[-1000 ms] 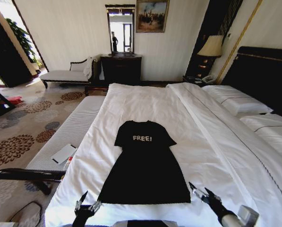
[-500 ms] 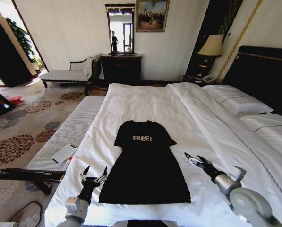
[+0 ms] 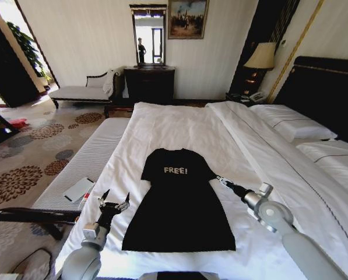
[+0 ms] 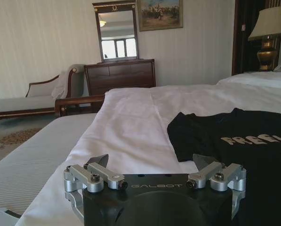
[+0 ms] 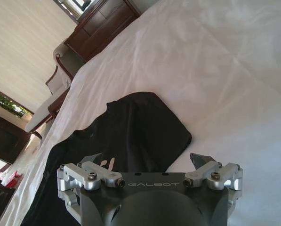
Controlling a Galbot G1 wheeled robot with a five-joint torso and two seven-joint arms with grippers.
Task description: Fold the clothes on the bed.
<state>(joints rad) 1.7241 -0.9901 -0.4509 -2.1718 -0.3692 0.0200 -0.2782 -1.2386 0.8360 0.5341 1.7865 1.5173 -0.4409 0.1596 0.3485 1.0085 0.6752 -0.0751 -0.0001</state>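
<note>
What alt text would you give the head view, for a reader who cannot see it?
A black T-shirt lies flat, unfolded, on a large white bed. The open left gripper hovers beside its left edge, and the open right gripper near its right sleeve; neither holds fabric.

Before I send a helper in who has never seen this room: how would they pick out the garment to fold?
Find the big white bed with the dark headboard. On its near half, flat on the sheet, lies a black T-shirt, collar toward the far wall. It is the only dark item on the bedding, with white "FREE!" lettering across the chest.
</note>
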